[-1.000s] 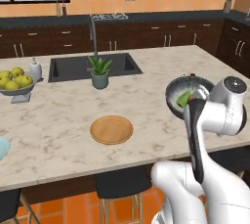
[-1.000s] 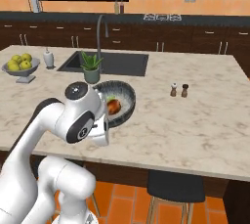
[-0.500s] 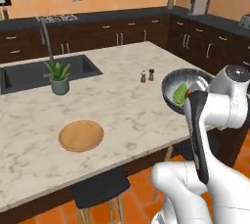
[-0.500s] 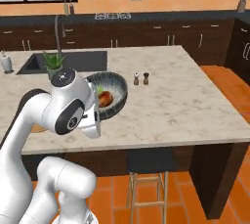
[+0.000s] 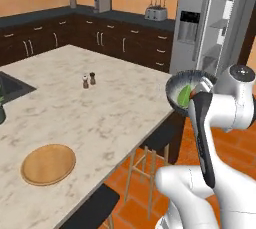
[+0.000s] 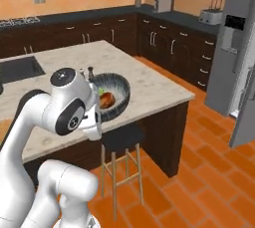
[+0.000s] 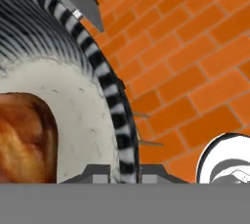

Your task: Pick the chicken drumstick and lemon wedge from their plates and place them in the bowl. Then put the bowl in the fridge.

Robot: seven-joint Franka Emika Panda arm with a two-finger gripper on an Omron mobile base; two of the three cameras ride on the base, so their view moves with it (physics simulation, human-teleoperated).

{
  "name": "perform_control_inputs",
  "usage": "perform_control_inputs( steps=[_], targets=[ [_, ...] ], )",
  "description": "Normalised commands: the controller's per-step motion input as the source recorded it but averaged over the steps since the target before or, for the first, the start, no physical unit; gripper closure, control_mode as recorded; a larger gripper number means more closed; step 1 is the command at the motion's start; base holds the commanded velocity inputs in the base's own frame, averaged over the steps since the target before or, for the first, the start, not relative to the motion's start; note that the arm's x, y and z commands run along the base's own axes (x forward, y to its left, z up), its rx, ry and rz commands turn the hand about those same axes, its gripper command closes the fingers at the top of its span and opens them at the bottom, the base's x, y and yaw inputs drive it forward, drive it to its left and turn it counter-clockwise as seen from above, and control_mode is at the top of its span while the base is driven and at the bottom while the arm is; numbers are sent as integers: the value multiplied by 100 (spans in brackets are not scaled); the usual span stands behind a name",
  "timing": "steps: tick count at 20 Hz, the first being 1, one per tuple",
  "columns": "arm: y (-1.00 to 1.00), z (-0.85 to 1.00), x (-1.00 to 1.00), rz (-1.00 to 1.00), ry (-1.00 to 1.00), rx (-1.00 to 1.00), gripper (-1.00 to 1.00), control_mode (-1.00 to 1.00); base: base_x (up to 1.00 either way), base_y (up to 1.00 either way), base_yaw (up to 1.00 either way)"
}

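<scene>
**A:** Where is the bowl (image 5: 186, 89), and what does it hold?

**B:** Right of centre in the left base view, carried clear of the island counter (image 5: 75, 113) and above the orange floor tiles (image 6: 199, 182). The lemon wedge (image 5: 184, 96) lies green against its pale inside. In the right base view the bowl (image 6: 113, 95) sits left of centre, beside the arm's white wrist, with the chicken drumstick (image 6: 105, 100) reddish-brown inside it. In the hand view the drumstick (image 7: 24, 137) fills the lower left, resting on the speckled inner wall.

**A:** And the claw?

**B:** The gripper (image 7: 126, 171) is clamped on the bowl's rim: at the bottom of the hand view one fingertip stands on each side of the dark striped rim (image 7: 114, 105), with no gap to either.

**A:** What lies around it?

**B:** A tan wooden plate (image 5: 48, 164) lies bare at lower left of the left base view, well apart from the bowl. Two small shakers (image 5: 89, 80) stand mid-counter. The fridge (image 5: 210, 23) rises at upper right of that view, just behind the bowl in the picture; its door appears to stand open, with shelves showing, though this is hard to confirm. In the right base view the fridge (image 6: 234, 48) occupies the right edge.

**A:** How far along is the task?

**B:** Judged from this, both foods are in the bowl and the bowl is lifted. Remaining: carry it to the fridge, set it on a shelf, and release.
</scene>
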Motion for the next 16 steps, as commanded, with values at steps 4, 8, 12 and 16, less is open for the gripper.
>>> perform_control_inputs(
  steps=[4, 8, 12, 16],
  targets=[
    [0, 0, 0, 0, 0, 0, 100, 100, -84, -16, -60],
    [0, 0, 0, 0, 0, 0, 100, 100, -100, 11, -20],
    [0, 0, 0, 0, 0, 0, 100, 100, -100, 33, -7],
    [0, 0, 0, 0, 0, 0, 100, 100, -100, 41, -16]
  ],
)
